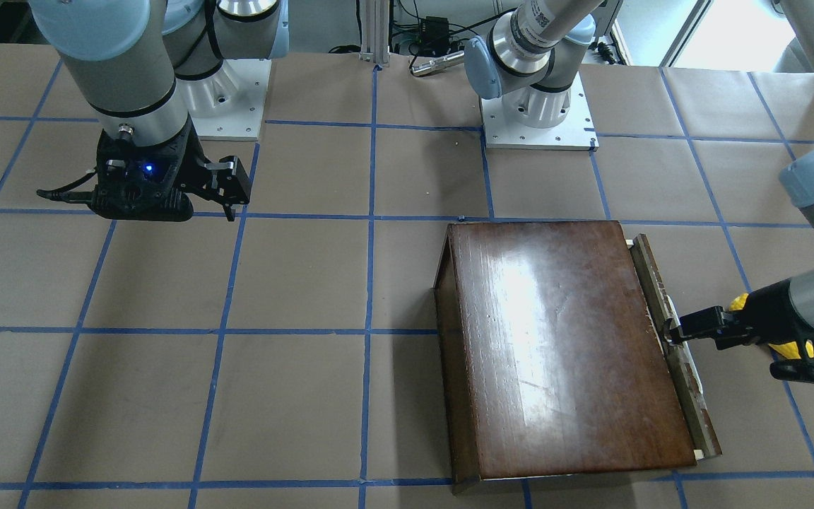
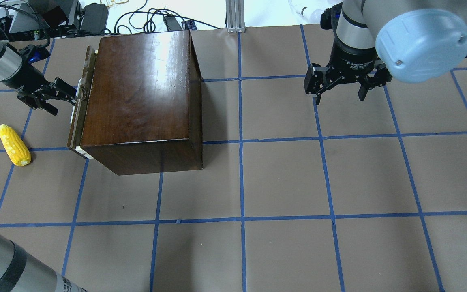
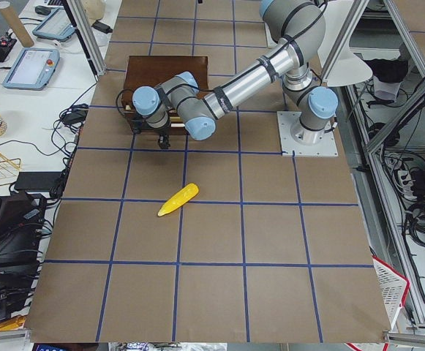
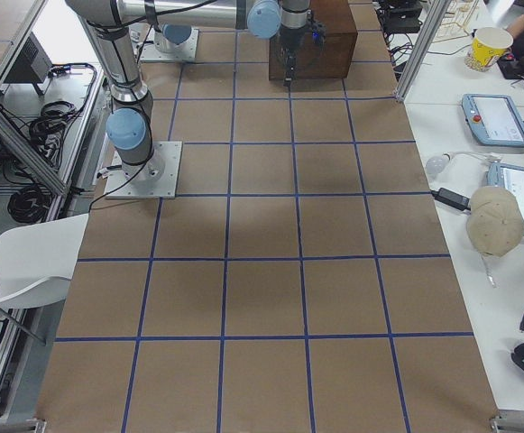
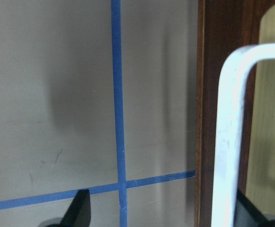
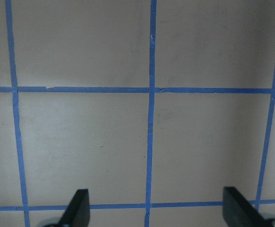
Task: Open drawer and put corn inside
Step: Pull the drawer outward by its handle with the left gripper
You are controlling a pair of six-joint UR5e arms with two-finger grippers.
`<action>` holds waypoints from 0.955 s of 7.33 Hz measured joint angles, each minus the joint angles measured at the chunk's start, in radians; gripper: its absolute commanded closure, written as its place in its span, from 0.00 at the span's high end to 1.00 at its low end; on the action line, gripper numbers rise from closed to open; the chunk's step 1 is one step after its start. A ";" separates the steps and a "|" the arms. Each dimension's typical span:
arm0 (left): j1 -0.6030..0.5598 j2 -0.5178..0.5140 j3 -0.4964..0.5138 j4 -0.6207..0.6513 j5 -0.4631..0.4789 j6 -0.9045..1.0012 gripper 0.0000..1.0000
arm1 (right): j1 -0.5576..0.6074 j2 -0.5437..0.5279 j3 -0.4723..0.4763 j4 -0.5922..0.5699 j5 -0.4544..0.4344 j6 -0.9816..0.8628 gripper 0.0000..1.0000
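Cabinet (image 2: 140,93) of glossy dark wood is seen at 10 o'clock on the taped table (image 2: 282,178) in the overhead view. Its drawer (image 2: 78,117) is faced toward 9 o'clock and stands out only a sliver, with a thin strip of pale wood shown behind the worn front panel. The left gripper (image 2: 65,99) is held at the drawer front, its fingers spread to either side of the white handle (image 5: 227,142). The corn (image 2: 14,145) is laid flat on the table at 8 o'clock from the cabinet, outside the drawer and apart from that gripper. The right gripper (image 2: 339,97) is held spread above the table at 3 o'clock, well apart from the cabinet.
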 measured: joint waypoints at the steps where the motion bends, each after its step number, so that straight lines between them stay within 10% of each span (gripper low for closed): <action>1: 0.005 0.000 -0.002 0.009 0.013 0.005 1.00 | 0.000 0.000 0.000 0.000 0.000 0.000 1.00; 7: 0.052 0.000 0.008 0.012 0.020 0.015 1.00 | 0.000 0.000 0.000 0.000 0.000 0.000 1.00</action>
